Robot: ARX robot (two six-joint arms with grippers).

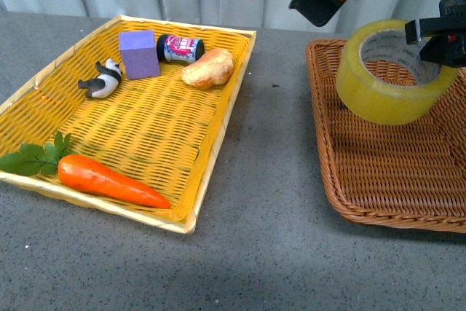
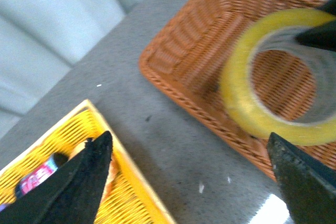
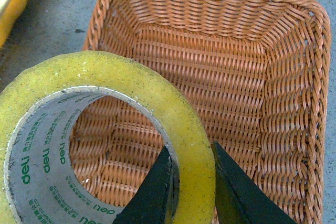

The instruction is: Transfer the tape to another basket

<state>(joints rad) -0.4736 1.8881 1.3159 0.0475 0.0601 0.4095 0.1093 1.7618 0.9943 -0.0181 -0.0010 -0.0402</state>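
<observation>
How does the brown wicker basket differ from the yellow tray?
The brown wicker basket has raised sloping sides; the yellow tray is nearly flat. The basket's floor is bare, with the tape held above it by the right gripper; the tray carries a carrot, a panda figure and other items. Both are woven and rectangular.

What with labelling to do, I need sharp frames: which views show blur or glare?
Front view: sharp, evenly lit, tape clear. Left wrist view: soft focus, tape edge smeared, white glare on the table. Right wrist view: crisp, core print legible, basket weave distinct.
</observation>
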